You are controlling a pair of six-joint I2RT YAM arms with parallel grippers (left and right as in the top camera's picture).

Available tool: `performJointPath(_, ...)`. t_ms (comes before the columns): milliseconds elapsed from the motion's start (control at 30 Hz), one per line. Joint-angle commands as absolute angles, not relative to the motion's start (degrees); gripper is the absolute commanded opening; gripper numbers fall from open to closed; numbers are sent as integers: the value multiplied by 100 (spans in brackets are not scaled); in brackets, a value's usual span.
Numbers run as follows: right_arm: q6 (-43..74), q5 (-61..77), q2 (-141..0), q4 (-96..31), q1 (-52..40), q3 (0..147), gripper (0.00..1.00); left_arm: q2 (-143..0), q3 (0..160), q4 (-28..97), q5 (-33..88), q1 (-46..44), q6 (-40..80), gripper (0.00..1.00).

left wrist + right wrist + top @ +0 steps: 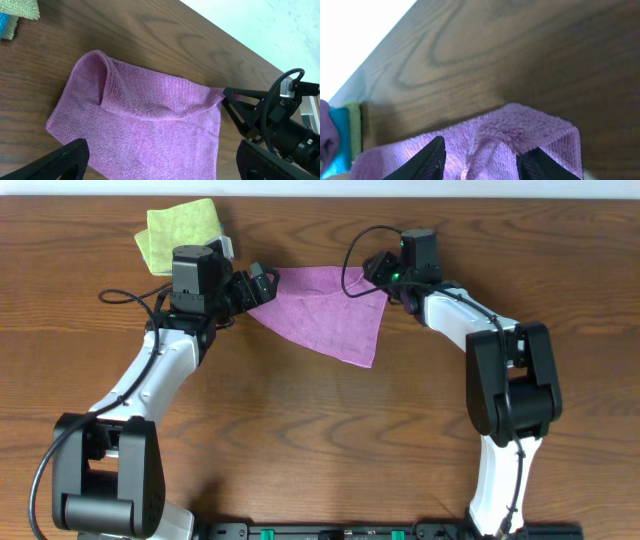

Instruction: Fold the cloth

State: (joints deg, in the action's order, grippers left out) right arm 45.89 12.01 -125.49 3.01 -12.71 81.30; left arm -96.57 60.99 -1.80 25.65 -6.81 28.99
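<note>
Cloth (pixel 325 315) between left tool (pixel 264 282), right tool (pixel 376 272)

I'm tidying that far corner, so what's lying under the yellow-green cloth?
A blue cloth lies under the yellow-green cloth; only its edge peeks out in the left wrist view. The rest of it, and anything beneath, is covered.

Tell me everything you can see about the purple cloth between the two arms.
The purple cloth is soft, terry-looking fabric lying on the wooden table, roughly triangular from overhead, with one edge folded over. Its right corner is bunched between the fingers of the right gripper, which is still closing on it. The left gripper sits open at its left corner, fingers spread either side.
</note>
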Motion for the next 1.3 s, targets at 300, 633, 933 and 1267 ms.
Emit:
performJointPath(300,4842,1125,-12971,563,-1240,8263,38,-9706,6093,-145,2552,-687,3004,96)
performJointPath(633,4812,1385,-13023,648,-1240,8289,1,-9782,6093,-34,2180,-687,2998,98)
performJointPath(933,4816,1621,-13019,646,-1240,8289,1,-10453,6093,-517,2215,-687,3166,80)
performJointPath(1267,4814,1804,-13017,644,-1240,8289,1,-11277,6093,-1750,2335,-687,3802,76)
